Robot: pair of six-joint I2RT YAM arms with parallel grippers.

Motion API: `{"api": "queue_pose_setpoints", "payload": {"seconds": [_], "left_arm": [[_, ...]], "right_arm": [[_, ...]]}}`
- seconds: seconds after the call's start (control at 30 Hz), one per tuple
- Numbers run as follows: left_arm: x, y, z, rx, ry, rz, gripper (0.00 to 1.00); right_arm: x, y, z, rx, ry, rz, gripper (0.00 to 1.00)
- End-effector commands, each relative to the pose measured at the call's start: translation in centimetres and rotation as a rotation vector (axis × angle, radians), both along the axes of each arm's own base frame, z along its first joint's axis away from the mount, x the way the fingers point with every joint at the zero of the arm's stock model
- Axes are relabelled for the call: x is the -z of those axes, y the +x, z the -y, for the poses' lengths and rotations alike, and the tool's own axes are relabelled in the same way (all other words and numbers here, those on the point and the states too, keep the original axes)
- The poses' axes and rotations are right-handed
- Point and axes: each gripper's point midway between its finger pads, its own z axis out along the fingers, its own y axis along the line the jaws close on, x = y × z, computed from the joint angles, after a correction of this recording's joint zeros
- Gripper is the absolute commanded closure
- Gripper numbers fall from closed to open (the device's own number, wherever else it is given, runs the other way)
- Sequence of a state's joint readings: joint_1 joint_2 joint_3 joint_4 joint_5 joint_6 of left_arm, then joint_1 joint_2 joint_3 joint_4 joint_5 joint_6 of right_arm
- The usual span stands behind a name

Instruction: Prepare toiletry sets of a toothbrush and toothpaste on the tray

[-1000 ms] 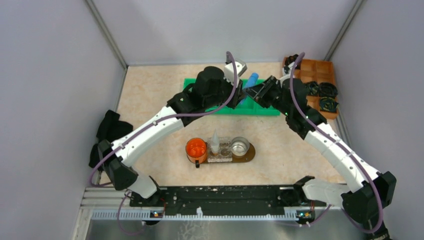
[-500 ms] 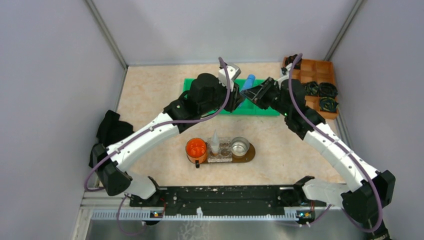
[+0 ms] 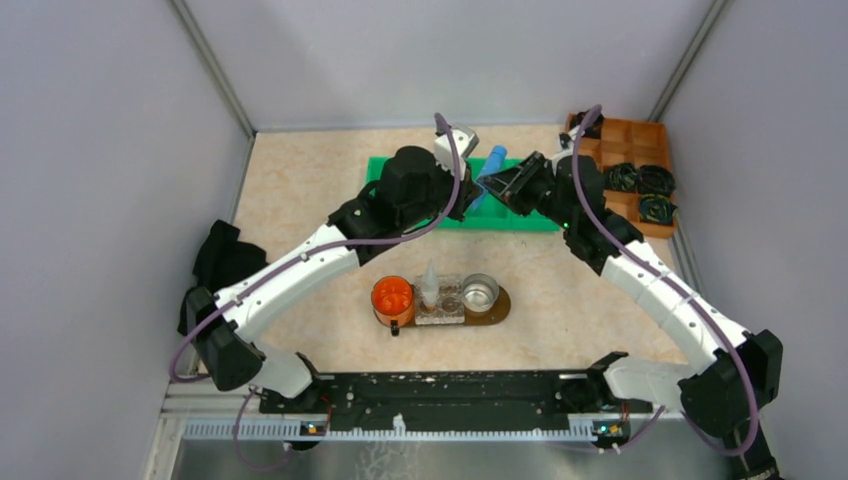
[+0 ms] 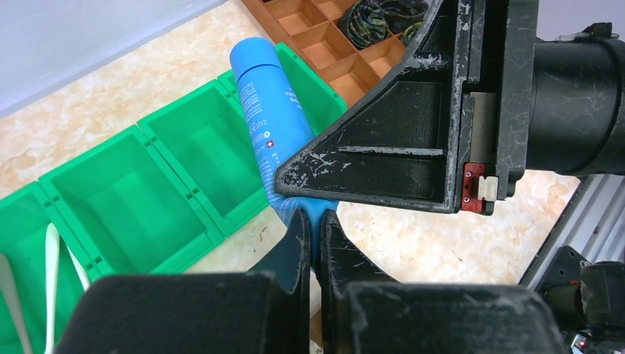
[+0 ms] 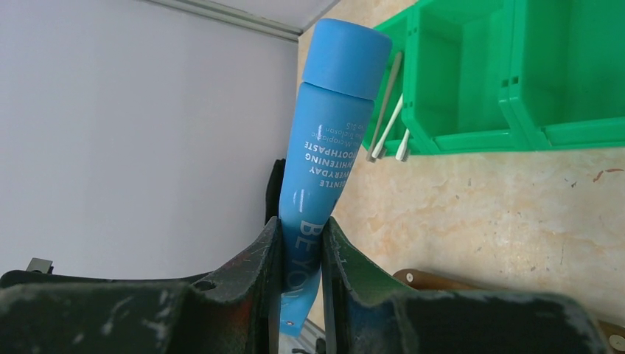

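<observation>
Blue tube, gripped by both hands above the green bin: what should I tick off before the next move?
1. Right hand clamped on the blue tube mid-body: ok.
2. Left hand shut on the tube's flat end: ok.
3. Tube lifted clear of the green bin: ok.
4. Cap on the tube: ok.
5. Free spot on the tray: cannot tell; cups occupy much of it.
6. Toothbrush on the tray: not ok; none visible there, toothbrushes lie in the bin.
</observation>
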State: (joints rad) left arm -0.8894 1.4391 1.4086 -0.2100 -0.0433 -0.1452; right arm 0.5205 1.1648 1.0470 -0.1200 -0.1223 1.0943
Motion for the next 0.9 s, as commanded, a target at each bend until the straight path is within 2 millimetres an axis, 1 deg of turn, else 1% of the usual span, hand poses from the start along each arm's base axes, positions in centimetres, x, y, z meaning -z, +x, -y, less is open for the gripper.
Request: {"api": "queue_pose_setpoints", "payload": {"seconds": [0.0, 0.13, 0.27, 0.33, 0.4, 0.6, 0.7, 0.87], "left_arm": [[-3.1, 0.2, 2.6, 0.066, -0.078, 0.063, 1.00], [-5.0, 0.1, 2.7, 0.086, -0.088, 0.100, 1.00], [-6.6, 0.2, 3.0, 0.112, -0.110, 0.113, 1.00], [-7.7, 0.4, 3.2, 0.121, -0.122, 0.117, 1.00], [-8.2, 0.5, 3.4, 0.131, -0.126, 0.117, 1.00], [-9.2, 0.8, 3.9, 0.148, -0.148, 0.104, 1.00], [-9.1, 1.1, 4.1, 0.147, -0.136, 0.075, 1.00], [-9.9, 1.3, 3.8, 0.127, -0.129, 0.048, 1.00]], "right_arm": [[-4.9, -4.9, -4.8, -0.298, 0.132, 0.082, 0.90], [-4.4, -5.0, -4.7, -0.300, 0.128, 0.081, 0.85], [-3.8, -5.3, -4.7, -0.316, 0.109, 0.074, 0.75], [-3.4, -5.6, -4.5, -0.319, 0.090, 0.073, 0.72], [-3.0, -5.8, -4.2, -0.316, 0.074, 0.072, 0.70], [-1.3, -6.8, -3.6, -0.324, 0.031, 0.049, 0.69], [-0.2, -7.3, -3.2, -0.334, 0.004, 0.032, 0.69], [1.3, -8.3, -2.5, -0.343, -0.038, 0.013, 0.68]]}}
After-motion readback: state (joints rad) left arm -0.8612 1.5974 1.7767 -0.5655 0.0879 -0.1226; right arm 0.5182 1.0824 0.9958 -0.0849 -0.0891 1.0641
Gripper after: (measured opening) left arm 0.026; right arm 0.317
